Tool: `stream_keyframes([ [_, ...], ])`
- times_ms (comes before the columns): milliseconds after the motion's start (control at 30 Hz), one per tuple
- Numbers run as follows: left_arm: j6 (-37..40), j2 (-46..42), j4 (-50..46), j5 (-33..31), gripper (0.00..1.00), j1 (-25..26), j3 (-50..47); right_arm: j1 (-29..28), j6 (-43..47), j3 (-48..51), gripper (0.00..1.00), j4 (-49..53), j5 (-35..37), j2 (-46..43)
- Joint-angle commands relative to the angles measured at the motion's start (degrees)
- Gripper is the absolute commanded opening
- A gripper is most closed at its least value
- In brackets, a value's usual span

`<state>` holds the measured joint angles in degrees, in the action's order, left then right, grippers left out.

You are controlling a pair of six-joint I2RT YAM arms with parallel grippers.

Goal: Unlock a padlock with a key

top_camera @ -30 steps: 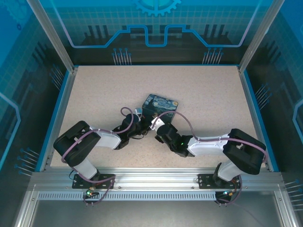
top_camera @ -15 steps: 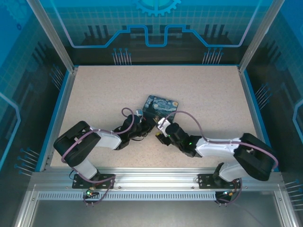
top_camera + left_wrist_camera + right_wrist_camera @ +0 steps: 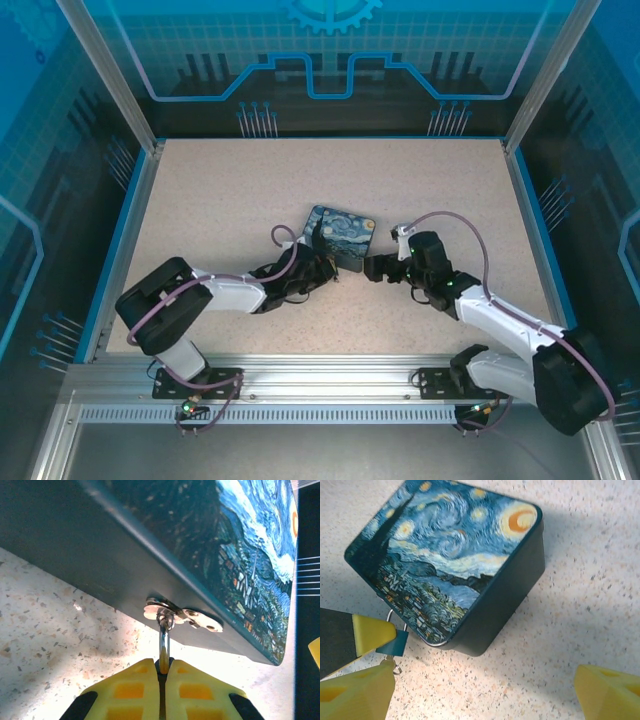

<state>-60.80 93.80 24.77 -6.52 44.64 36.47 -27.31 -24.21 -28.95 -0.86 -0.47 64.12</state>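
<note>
The padlock (image 3: 395, 643) is a small teal block whose thin metal shackle (image 3: 163, 639) passes through the silver hasp (image 3: 182, 617) on the front of the blue-and-yellow painted box (image 3: 340, 230). My left gripper (image 3: 163, 663) is shut on the padlock, its yellow finger (image 3: 370, 632) showing beside the box in the right wrist view. A tiny metal ring (image 3: 396, 669) hangs under the padlock; I cannot make out the key itself. My right gripper (image 3: 482, 700) stands open wide, nothing between its fingers, just right of the box corner (image 3: 373, 268).
The box (image 3: 450, 560) rests flat on the speckled table (image 3: 220, 190). Blue rails (image 3: 530, 220) border the table left and right. Both arms stretch in from the near edge, their grippers close together in front of the box.
My right gripper has opened and drawn back to the right, away from the padlock. The left gripper stays shut on the padlock and has barely moved sideways.
</note>
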Motion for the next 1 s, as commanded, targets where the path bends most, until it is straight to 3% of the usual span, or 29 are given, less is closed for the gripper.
stream_keyframes([
  [0, 5.5, 1.0, -9.8, -6.2, 0.0, 2.0, 3.9, 0.6, -3.7, -3.0, 0.94, 5.2, 0.0, 2.0],
  [67, 6.9, 1.9, -13.3, -8.2, 0.01, 3.2, 6.3, 0.8, -3.9, -3.5, 0.94, 5.5, 0.8, 3.3],
  [167, 7.7, 3.0, -14.2, -8.0, 0.14, 4.2, 8.4, 1.7, -4.1, -4.3, 0.95, 5.0, 0.2, 5.7],
  [467, 10.2, -5.0, -4.4, 0.0, 0.48, 4.7, 7.1, 9.2, -4.0, -7.2, 1.0, 1.3, -15.3, 12.0],
  [667, 11.9, -14.2, -8.2, -0.4, 0.57, 1.5, 4.0, 12.3, -5.4, -8.4, 1.0, -4.0, -23.0, 15.9],
  [800, 14.5, -20.6, -15.4, -3.4, 0.63, -1.3, 2.6, 12.3, -6.5, -11.9, 1.0, -7.4, -27.2, 22.2],
  [967, 12.0, -27.0, -16.7, -2.0, 0.66, -6.7, -2.9, 12.0, -7.0, -20.0, 1.0, -8.8, -32.0, 31.1],
])
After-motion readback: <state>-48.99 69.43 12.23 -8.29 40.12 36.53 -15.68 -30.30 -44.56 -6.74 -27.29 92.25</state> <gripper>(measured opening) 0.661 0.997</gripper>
